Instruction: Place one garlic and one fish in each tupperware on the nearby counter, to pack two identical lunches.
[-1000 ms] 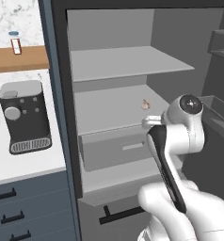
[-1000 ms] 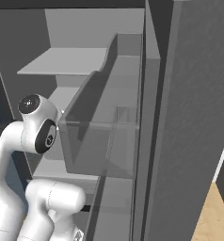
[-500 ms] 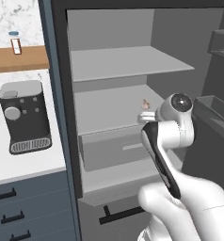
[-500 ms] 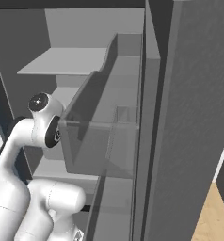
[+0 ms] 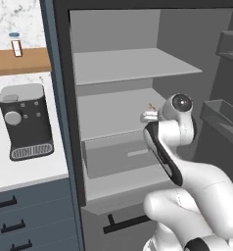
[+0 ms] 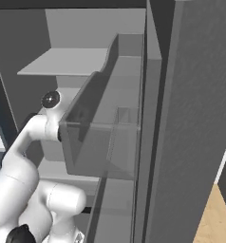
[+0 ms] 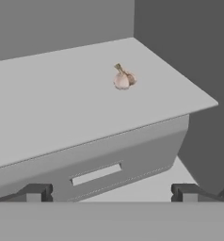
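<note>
A pinkish-white garlic (image 7: 124, 78) with a short stem lies on the grey middle shelf (image 7: 62, 108) of the open fridge, near the shelf's right back. Its tip just peeks past my wrist in the left base view, garlic (image 5: 150, 105). My gripper (image 7: 110, 193) is open, with its fingertips (image 7: 36, 192) spread wide and nothing between them. It hovers in front of the shelf's front edge, well short of the garlic. The white counter (image 5: 25, 169) lies to the fridge's left. The fish and the tupperware are out of view.
A grey drawer (image 7: 109, 162) sits right under the shelf. Door bins (image 5: 225, 115) stand close on the right; one clear bin (image 6: 100, 137) lies beside my arm. A dark coffee machine (image 5: 24, 122) stands on the counter below a wooden shelf (image 5: 20, 61).
My arm has swung left and further into the fridge, bringing the hand up to the middle shelf. The garlic has not moved and the gripper has stayed open.
</note>
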Robot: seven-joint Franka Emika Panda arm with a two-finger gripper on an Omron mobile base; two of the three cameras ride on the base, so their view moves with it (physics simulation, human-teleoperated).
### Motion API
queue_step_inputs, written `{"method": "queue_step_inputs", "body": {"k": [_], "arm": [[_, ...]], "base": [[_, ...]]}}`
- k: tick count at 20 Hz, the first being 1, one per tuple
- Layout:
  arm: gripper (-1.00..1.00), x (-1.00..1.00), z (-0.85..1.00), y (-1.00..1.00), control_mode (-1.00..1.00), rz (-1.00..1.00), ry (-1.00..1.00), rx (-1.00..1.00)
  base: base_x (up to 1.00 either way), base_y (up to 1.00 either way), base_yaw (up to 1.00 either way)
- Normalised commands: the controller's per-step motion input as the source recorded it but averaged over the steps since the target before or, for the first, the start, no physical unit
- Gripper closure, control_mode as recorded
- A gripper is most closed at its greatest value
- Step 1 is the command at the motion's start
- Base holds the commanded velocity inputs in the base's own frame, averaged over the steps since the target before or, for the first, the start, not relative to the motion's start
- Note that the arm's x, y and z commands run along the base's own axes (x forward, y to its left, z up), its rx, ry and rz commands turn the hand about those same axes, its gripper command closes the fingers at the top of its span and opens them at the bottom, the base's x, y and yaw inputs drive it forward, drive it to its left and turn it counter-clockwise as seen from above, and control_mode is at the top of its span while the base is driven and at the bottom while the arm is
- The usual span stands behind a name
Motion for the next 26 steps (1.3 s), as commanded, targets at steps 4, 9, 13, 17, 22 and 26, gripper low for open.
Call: {"method": "queue_step_inputs", "body": {"k": [4,9,13,17,22,26], "arm": [[-1.00,0.41,-0.04,-0.13,-1.00,0.00,0.00,0.00],[-1.00,0.37,-0.16,-0.07,-1.00,0.00,0.00,0.00],[-1.00,0.43,-0.06,-0.15,-1.00,0.00,0.00,0.00],[-1.00,0.51,-0.02,-0.19,-1.00,-0.02,0.00,0.00],[-1.00,0.53,-0.03,-0.15,-1.00,-0.03,0.00,0.00],[-1.00,0.48,-0.02,-0.14,-1.00,-0.02,0.00,0.00]], "base": [[0.00,0.00,0.00],[0.00,0.00,0.00],[0.00,0.00,0.00],[0.00,0.00,0.00],[0.00,0.00,0.00],[0.00,0.00,0.00]]}}
